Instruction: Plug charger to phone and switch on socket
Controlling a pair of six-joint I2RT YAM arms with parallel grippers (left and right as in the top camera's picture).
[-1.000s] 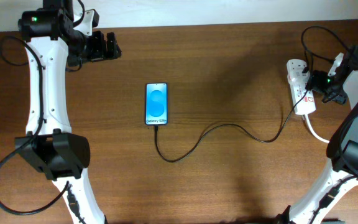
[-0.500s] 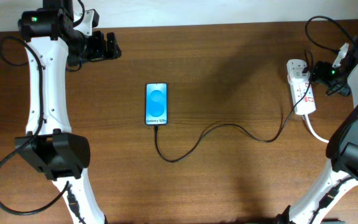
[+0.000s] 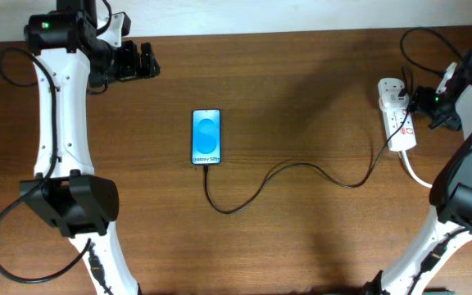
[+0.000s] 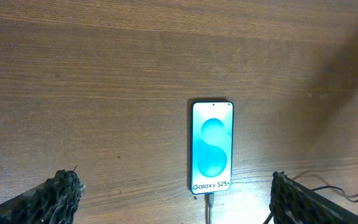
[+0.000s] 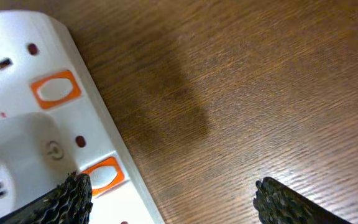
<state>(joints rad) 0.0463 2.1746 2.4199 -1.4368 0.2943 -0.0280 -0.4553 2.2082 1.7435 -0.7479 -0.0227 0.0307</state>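
Observation:
The phone (image 3: 206,137) lies mid-table with its blue screen lit; it also shows in the left wrist view (image 4: 212,146). The charger's thin black cable (image 3: 301,165) loops from the socket to the phone's near short end, and its plug tip (image 4: 208,202) sits in the phone's port. The socket (image 3: 397,115) is a white power strip at the far right. In the right wrist view its body (image 5: 36,130) shows orange-framed switches (image 5: 101,174). My right gripper (image 3: 421,100) is open and empty beside the strip (image 5: 173,199), one finger (image 5: 67,202) over its edge. My left gripper (image 3: 142,61) is open and empty at the far left (image 4: 179,199).
The strip's thick white cord (image 3: 416,174) runs off toward the right front. A white adapter (image 3: 392,88) sits in the strip's far end. The robots' own black cables (image 3: 420,37) arch above the right arm. The table's far edge (image 3: 260,33) is close behind.
My right gripper has shifted slightly toward the far end of the power strip, staying open. The left arm, phone and cable have not moved.

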